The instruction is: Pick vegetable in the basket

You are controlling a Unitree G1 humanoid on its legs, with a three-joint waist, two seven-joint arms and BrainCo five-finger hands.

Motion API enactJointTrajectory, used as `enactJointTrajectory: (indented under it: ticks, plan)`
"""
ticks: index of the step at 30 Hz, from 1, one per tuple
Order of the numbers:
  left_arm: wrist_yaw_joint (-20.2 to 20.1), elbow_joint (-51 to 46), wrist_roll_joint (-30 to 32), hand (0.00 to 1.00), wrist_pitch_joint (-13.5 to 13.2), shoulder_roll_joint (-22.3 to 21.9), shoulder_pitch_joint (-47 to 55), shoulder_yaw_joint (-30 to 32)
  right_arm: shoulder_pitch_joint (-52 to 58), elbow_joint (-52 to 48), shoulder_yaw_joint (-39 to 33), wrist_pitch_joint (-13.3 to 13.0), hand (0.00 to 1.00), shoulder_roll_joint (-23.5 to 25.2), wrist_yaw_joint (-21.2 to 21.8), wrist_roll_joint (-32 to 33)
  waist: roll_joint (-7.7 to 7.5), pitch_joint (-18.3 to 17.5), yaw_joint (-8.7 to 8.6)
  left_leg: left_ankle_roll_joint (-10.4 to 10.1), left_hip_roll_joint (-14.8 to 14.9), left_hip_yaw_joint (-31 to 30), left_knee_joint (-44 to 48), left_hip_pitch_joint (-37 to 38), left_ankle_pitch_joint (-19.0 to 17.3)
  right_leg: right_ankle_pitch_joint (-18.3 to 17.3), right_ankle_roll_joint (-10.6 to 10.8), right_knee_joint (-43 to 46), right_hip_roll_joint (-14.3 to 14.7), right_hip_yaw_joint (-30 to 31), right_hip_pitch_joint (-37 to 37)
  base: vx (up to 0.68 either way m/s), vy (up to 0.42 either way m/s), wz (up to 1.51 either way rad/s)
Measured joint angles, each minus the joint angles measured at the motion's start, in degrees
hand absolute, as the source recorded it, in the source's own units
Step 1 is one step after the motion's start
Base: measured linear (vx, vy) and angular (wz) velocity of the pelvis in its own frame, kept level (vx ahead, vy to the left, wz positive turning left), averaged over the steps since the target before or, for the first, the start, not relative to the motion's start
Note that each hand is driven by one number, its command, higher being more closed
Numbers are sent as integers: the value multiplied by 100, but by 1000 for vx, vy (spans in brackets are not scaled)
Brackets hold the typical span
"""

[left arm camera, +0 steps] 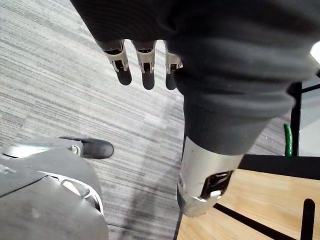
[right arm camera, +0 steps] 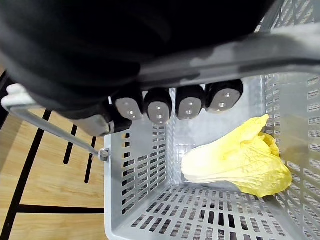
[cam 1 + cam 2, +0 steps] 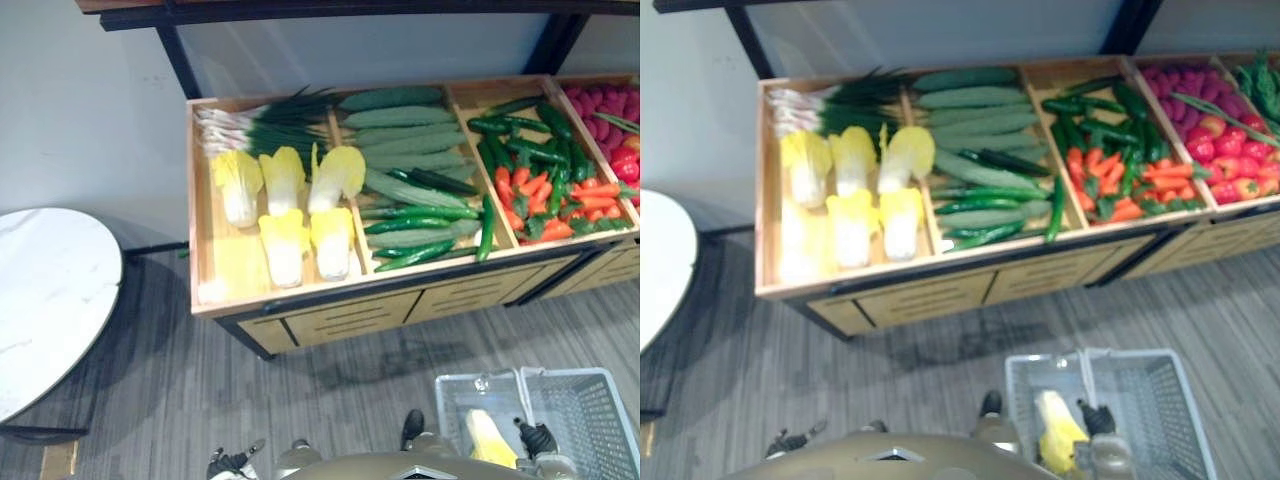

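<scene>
the right hand point(image 2: 160, 106) curls round the handle point(image 2: 260, 50) of the grey basket point(image 2: 145, 170) — one napa cabbage point(image 2: 240, 162) lies inside. the left hand point(image 1: 145, 62) hangs straight-fingered, empty, near the wooden vegetable stand point(image 3: 330, 292).

Open floor point(image 3: 330, 390) lies between me and the wooden stand point(image 3: 330, 312) that crosses the middle of the frame. My left fingers point(image 1: 148, 75) hang straight above it, with nothing near. At the left edge a round white tabletop point(image 3: 50, 290) juts in. A dark crossbar point(image 3: 330, 12) and its slanted posts close off the top. The stand's left bin is crowded with cabbages point(image 3: 284, 245) and scallions point(image 3: 265, 125), with bare wood along its left wall. Cucumbers point(image 3: 405, 140) fill the next bin. At lower right the basket point(image 3: 600, 420) has room beside its one cabbage point(image 2: 240, 165). Its handle point(image 2: 260, 50), wrapped by my right fingers point(image 2: 159, 105), crosses the opening.
</scene>
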Motion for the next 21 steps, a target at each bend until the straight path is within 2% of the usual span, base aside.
enactJointTrajectory:
  ticks: [4,5,7,8,9,10,11,12,13,14,15,16,18,20,21]
  plan:
    - [14,-148,21,0,-42,91,-23,-232,260,-410,-40,-44,100,38,5,231,3,158,-12,14,236,69,877,-104,-506,-483,35,1007,-44,179,-258,24,18,-18]
    - [19,-149,43,0,-42,128,-70,-270,297,-490,-70,-71,100,75,7,244,-25,173,-30,22,239,99,945,-114,-540,-525,42,1163,-69,229,-349,64,55,-36]
    - [148,-155,244,0,-53,311,-204,-481,351,-786,-131,-232,100,221,5,279,-115,236,-30,90,262,439,1277,-245,-709,-489,48,1512,-69,746,-830,12,78,-76]
    - [161,-153,243,0,-53,359,-241,-523,349,-819,-84,-272,100,228,7,280,-105,259,-24,103,298,584,1356,-289,-782,-418,44,1511,-64,885,-920,-92,97,-123]
    - [210,-170,248,0,-62,436,-250,-612,304,-847,16,-347,100,226,7,332,-180,325,-12,133,349,906,1498,-318,-890,-150,42,1411,44,1159,-1109,-153,98,-139]
    - [240,-193,250,0,-77,510,-268,-730,253,-872,90,-373,100,286,7,354,-209,390,-61,186,402,1229,1608,-304,-964,305,48,1042,116,1319,-1120,-194,108,-140]
    - [238,-198,281,0,-91,524,-293,-753,244,-906,121,-374,100,315,7,372,-210,425,-75,222,468,1385,1624,-303,-977,657,55,745,182,1359,-1090,-292,86,-147]
    - [224,-277,448,0,-174,498,-282,-805,164,-921,206,-356,100,337,9,378,-142,479,-44,368,591,1893,1606,-302,-929,1266,49,193,313,1289,-1076,-270,54,-146]
    - [191,-325,514,0,-212,528,-293,-876,104,-911,203,-284,100,368,3,376,-139,541,-80,414,633,2233,1547,-275,-891,505,-545,1083,222,448,-1250,-290,58,-142]
    - [156,-353,602,0,-234,523,-281,-914,106,-885,210,-244,100,372,2,377,-141,551,-99,425,625,2401,1462,-178,-855,-8,-713,1692,85,-34,-1306,-146,52,-138]
    - [110,-364,681,0,-240,523,-218,-924,115,-737,194,-214,100,337,-7,372,-112,570,-109,417,648,2771,1331,59,-762,-732,-897,2584,-147,-824,-1187,-175,52,-142]
    - [114,-360,694,0,-236,507,-143,-973,120,-614,203,-213,100,302,-13,314,-113,567,-138,460,685,3150,1303,229,-716,-1117,-867,3122,-329,-1165,-1032,-146,9,-144]
    - [125,-350,681,0,-224,529,-92,-1041,34,-452,208,-159,100,286,-36,259,-113,568,-172,371,777,3590,1285,352,-660,-1461,-713,3728,-523,-1209,-961,-121,-93,-132]
    - [123,-346,661,0,-193,526,-120,-1070,-50,-282,207,-88,100,258,-49,259,-121,563,-153,261,920,4009,1360,476,-572,-1569,-537,3753,-635,-1130,-854,-16,-200,-130]
    - [112,-346,609,0,-177,514,-133,-1067,-121,-128,229,-61,100,231,-51,258,-149,554,-161,253,1059,4208,1583,496,-572,-1691,-457,3526,-545,-1072,-851,-7,-229,-101]
